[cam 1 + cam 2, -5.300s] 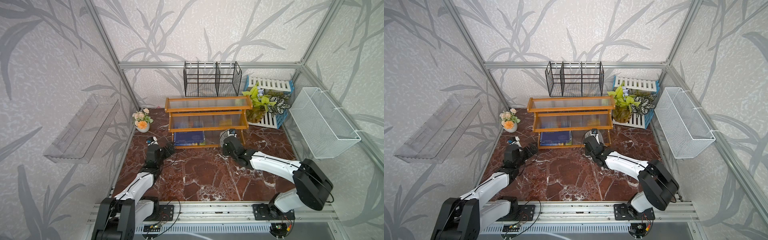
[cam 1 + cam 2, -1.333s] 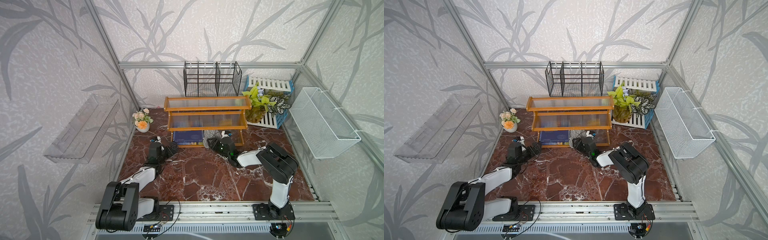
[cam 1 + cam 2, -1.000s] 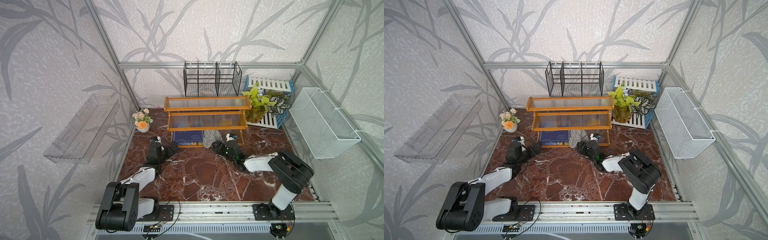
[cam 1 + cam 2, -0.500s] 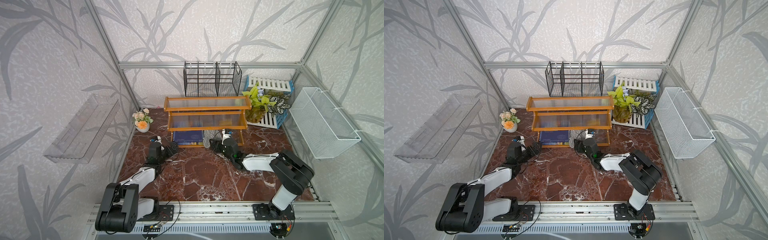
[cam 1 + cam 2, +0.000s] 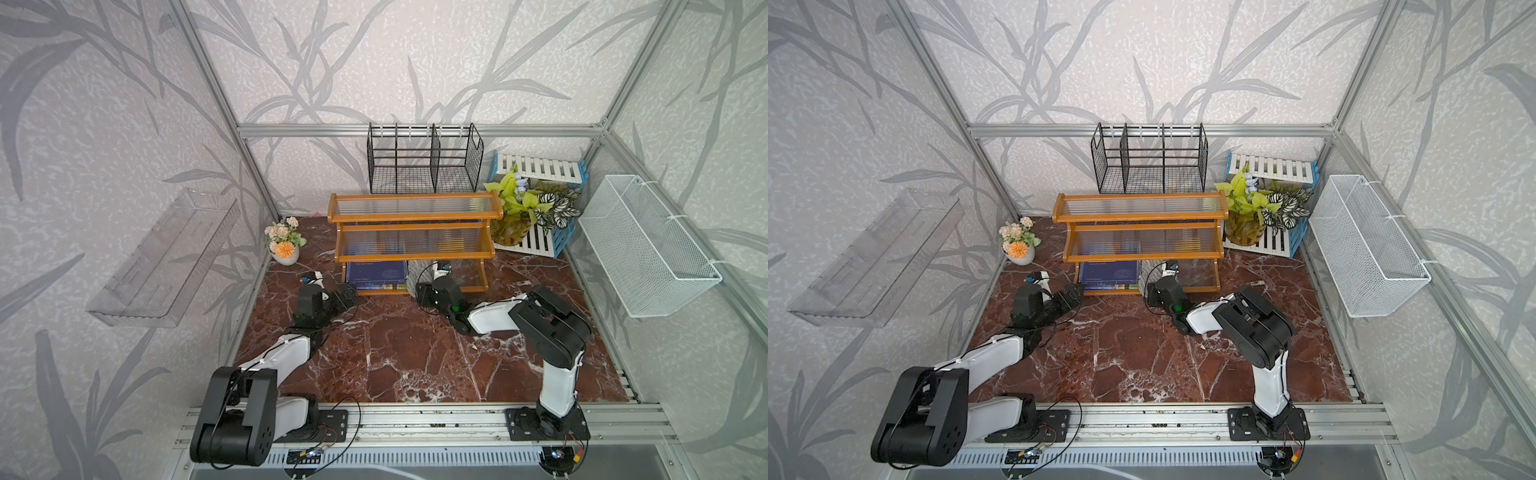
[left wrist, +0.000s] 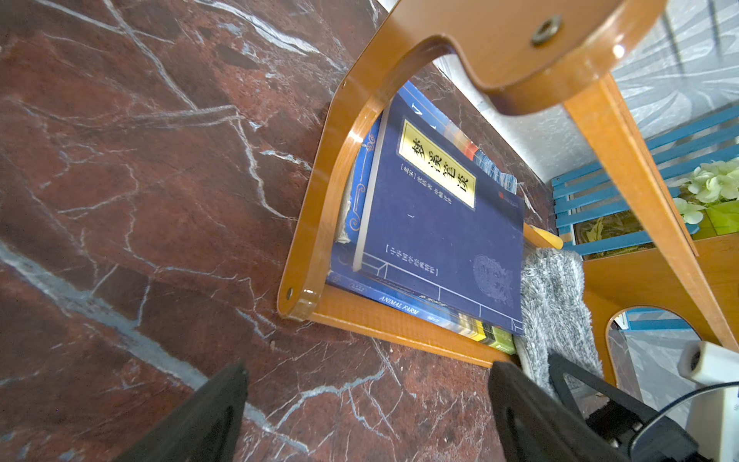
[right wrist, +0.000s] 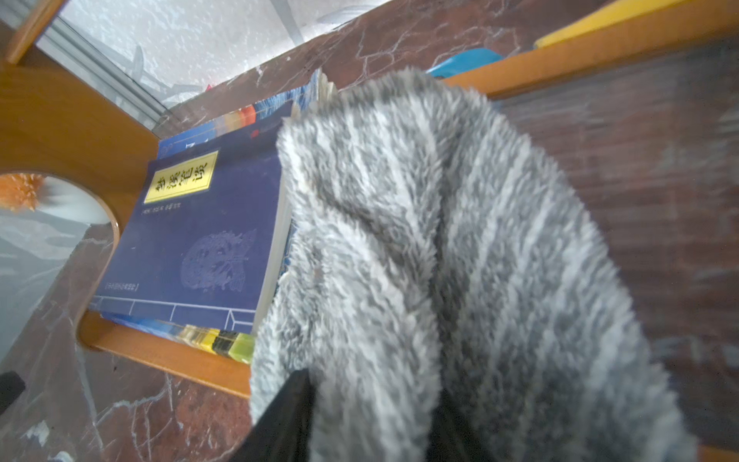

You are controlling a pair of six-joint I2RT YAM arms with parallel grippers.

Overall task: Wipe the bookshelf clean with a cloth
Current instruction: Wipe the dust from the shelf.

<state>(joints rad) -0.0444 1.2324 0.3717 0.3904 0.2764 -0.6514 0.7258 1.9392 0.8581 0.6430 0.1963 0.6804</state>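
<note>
Both top views give me the red-brown marble table point(image 5: 395, 353), glossy and veined white. On its far half stands the one bookshelf point(image 5: 415, 217), a rounded orange-brown wooden frame with three stepped tiers of ribbed clear plastic. Behind it stands one black wire-mesh rack point(image 5: 424, 166), and one white wire basket point(image 5: 648, 249) hangs on the side wall.

On the bottom tier, at the end nearer my left gripper point(image 6: 360, 420), lies a flat stack of books point(image 6: 432, 240). The top one is dark blue with a gold title label; I cannot count the stack. The one cloth point(image 7: 420, 240), fluffy grey with paler stripes, lies on that same tier in soft folds, touching the books' edge.

My right gripper point(image 7: 372, 400) sits at the tier's front rail, its black jaws pinched on the cloth's near end. The left gripper is low over bare marble just before the shelf's end panel, jaws spread wide and empty.

A second ago the cloth already lay on the bottom tier, plain from above. Now it is partly hidden by my right gripper but still shows there. Five seconds ago the right gripper was nearer the tier's other end. The left gripper has barely shifted.
</note>
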